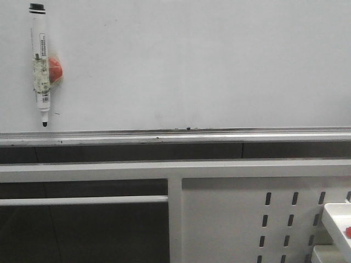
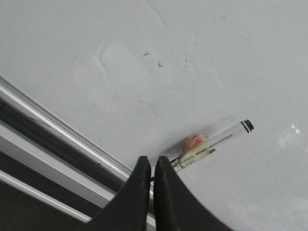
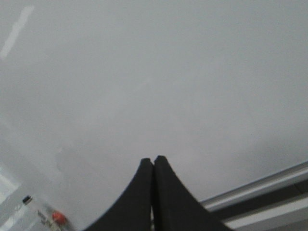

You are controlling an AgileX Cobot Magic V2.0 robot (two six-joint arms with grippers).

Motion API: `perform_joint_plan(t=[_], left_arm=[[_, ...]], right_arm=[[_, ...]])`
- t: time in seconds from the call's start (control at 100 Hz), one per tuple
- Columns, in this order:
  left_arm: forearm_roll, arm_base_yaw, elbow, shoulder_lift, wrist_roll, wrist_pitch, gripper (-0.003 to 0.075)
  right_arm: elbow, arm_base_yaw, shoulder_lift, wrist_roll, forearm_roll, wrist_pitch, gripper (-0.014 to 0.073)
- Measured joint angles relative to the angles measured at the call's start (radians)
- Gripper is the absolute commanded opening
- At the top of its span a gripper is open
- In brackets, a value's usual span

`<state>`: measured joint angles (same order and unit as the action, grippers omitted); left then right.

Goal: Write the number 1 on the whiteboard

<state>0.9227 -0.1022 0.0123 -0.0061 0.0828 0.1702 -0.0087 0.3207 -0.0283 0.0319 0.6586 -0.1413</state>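
Note:
The whiteboard (image 1: 192,66) fills the upper part of the front view, with a silver rail (image 1: 175,134) along its lower edge. A white marker with a black cap (image 1: 41,60) hangs upright at its left, tip down, beside a red magnet (image 1: 55,69). The number 1 is out of view. Neither gripper shows in the front view. My left gripper (image 2: 153,161) is slightly open and empty, its tips well back from the marker (image 2: 214,144) on the board (image 2: 144,57). My right gripper (image 3: 153,161) is shut and empty, facing bare board (image 3: 168,72), with the marker (image 3: 41,214) far off to one side.
Under the rail runs a white frame bar (image 1: 164,170) with a white perforated panel (image 1: 263,219) at the lower right. A white tray (image 1: 337,219) holding something red (image 1: 347,232) sits at the bottom right corner. Faint dark smudges (image 2: 159,62) mark the board.

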Motion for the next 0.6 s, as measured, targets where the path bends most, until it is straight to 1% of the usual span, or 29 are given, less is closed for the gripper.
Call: perform_joint_plan(t=[0.06, 0.11, 0.14, 0.19, 0.24, 0.25, 0.26, 0.32, 0.33, 0.36, 0.41, 0.47, 0.6], left_arm=[[-0.039, 0.000, 0.036, 0.005, 0.077, 0.035, 0.0018], [-0.073, 0.000, 0.091, 0.026, 0.149, 0.075, 0.0076], [-0.093, 0.000, 0.123, 0.048, 0.193, 0.097, 0.0134], [-0.113, 0.000, 0.177, 0.098, 0.272, 0.137, 0.0227], [-0.125, 0.000, 0.229, 0.161, 0.350, 0.176, 0.0320], [-0.124, 0.000, 0.242, 0.180, 0.370, 0.185, 0.0320], [-0.128, 0.000, 0.249, 0.190, 0.380, 0.190, 0.0344], [-0.134, 0.000, 0.302, 0.280, 0.460, 0.219, 0.0361], [-0.134, -0.003, 0.307, 0.290, 0.467, 0.220, 0.0360], [-0.135, -0.009, 0.324, 0.335, 0.495, 0.221, 0.0353], [-0.138, -0.030, 0.347, 0.390, 0.535, 0.214, 0.0349], [-0.142, -0.067, 0.364, 0.444, 0.579, 0.194, 0.0349], [-0.185, -0.155, 0.390, 0.573, 0.685, 0.180, 0.0349]], right_arm=[[-0.038, 0.000, 0.000, 0.000, -0.069, 0.105, -0.0067], [-0.092, 0.000, 0.000, 0.000, -0.150, 0.196, -0.0066], [-0.121, 0.000, 0.000, 0.000, -0.197, 0.245, -0.0058], [-0.171, 0.000, 0.000, 0.000, -0.274, 0.321, -0.0016], [-0.213, 0.000, 0.000, -0.002, -0.339, 0.386, 0.0067], [-0.224, 0.000, 0.000, -0.002, -0.356, 0.393, 0.0080], [-0.229, 0.000, 0.000, -0.004, -0.364, 0.399, 0.0092], [-0.268, 0.000, 0.000, -0.013, -0.418, 0.444, 0.0222], [-0.272, 0.000, 0.000, -0.013, -0.423, 0.446, 0.0222], [-0.284, 0.000, -0.008, -0.023, -0.442, 0.462, 0.0278], [-0.299, 0.000, -0.018, -0.047, -0.456, 0.481, 0.0335], [-0.307, 0.000, -0.034, -0.065, -0.466, 0.502, 0.0365], [-0.309, 0.000, -0.069, -0.091, -0.476, 0.552, 0.0360]])
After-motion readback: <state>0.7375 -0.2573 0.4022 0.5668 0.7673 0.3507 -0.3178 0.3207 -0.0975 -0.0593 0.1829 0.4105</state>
